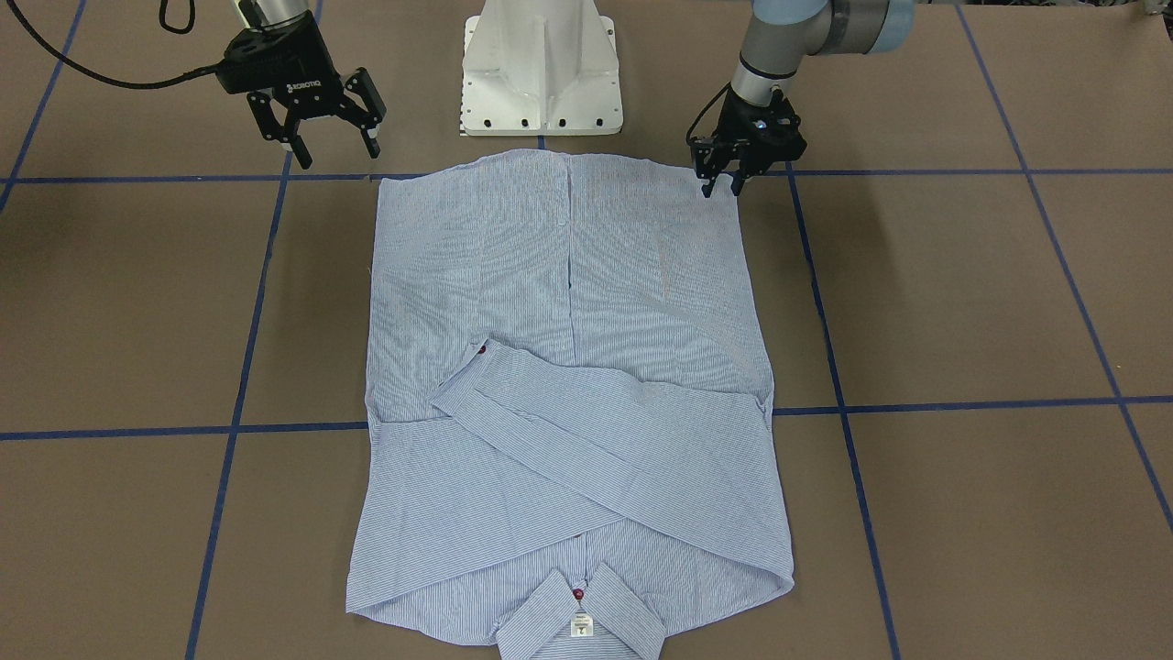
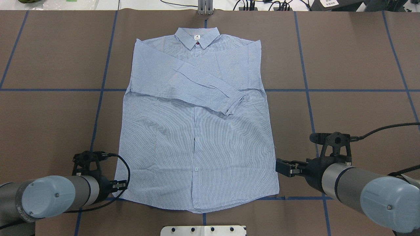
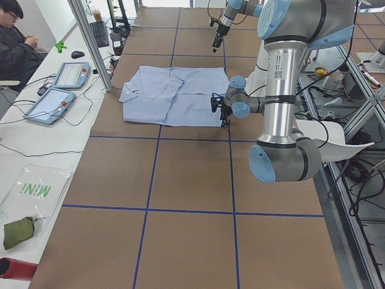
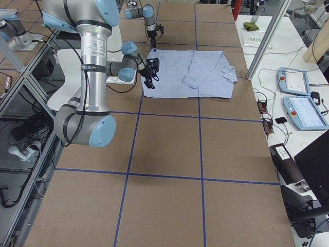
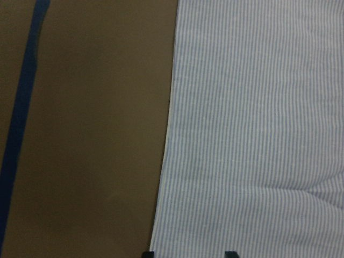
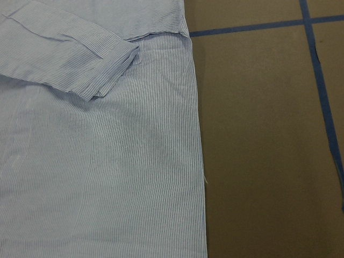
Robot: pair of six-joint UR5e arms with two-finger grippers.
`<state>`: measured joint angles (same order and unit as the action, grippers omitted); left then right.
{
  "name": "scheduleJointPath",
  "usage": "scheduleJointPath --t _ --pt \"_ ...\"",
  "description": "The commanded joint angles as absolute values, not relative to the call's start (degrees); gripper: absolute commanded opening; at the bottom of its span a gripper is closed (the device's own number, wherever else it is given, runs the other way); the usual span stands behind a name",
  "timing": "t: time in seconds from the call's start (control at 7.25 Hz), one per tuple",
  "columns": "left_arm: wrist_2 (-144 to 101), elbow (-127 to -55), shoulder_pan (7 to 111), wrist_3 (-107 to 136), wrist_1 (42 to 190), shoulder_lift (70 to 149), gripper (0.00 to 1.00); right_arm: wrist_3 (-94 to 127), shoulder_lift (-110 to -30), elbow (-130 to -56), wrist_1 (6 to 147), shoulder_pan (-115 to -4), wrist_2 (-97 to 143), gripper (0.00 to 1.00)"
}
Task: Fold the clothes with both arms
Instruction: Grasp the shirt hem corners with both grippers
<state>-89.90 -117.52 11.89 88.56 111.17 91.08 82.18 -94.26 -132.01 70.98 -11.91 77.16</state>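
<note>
Left gripper (image 1: pixel 721 190): fingers spread, low over the near hem corner of the shirt (image 1: pixel 568 302).
Right gripper (image 1: pixel 337 154): spread, above bare table (image 1: pixel 962 293) just off the other hem corner.
Shirt: flat, front up, hem toward the robot, sleeves (image 1: pixel 596 431) crossed, collar (image 1: pixel 579 614) far.
Room: open table on both sides.

Left arm (image 2: pixel 49 196) and right arm (image 2: pixel 347 183): silver-grey tubes with light blue joint caps and printed labels (image 3: pixel 280 75) on the upright segments. Black cables (image 1: pixel 92 81) run off both wrists. Left gripper (image 1: pixel 721 188) and right gripper (image 1: pixel 337 154): black, two-fingered, with white ROBOTIQ lettering on the right. White pedestal (image 1: pixel 541 82) with dark bolts (image 1: pixel 525 122) along its foot.
</note>
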Motion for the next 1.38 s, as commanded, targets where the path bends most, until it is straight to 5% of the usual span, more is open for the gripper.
scheduleJointPath --t 0.0,0.28,0.55,0.83,1.1,1.24 --pt "-89.9 -117.6 11.2 88.5 111.1 90.7 0.54 82.2 -94.2 -131.1 70.8 -11.6 76.8 1.00" --pt "-89.8 -117.7 10.6 88.5 111.1 90.7 0.54 82.2 -94.2 -130.9 70.7 -11.3 75.8 1.00" --pt "-89.7 -117.7 10.3 88.9 111.1 90.7 0.33 82.2 -94.2 -130.9 70.7 -11.2 75.8 1.00" --pt "-89.7 -117.7 10.0 88.9 111.0 90.7 0.31 82.2 -94.2 -131.0 70.7 -11.3 75.8 1.00" --pt "-89.7 -117.8 10.0 88.9 110.9 90.7 0.00 82.2 -94.2 -131.0 70.7 -11.2 75.8 1.00" --pt "-89.7 -118.6 10.0 88.9 110.8 90.4 0.00 82.4 -94.2 -131.0 70.7 -11.1 75.9 1.00"
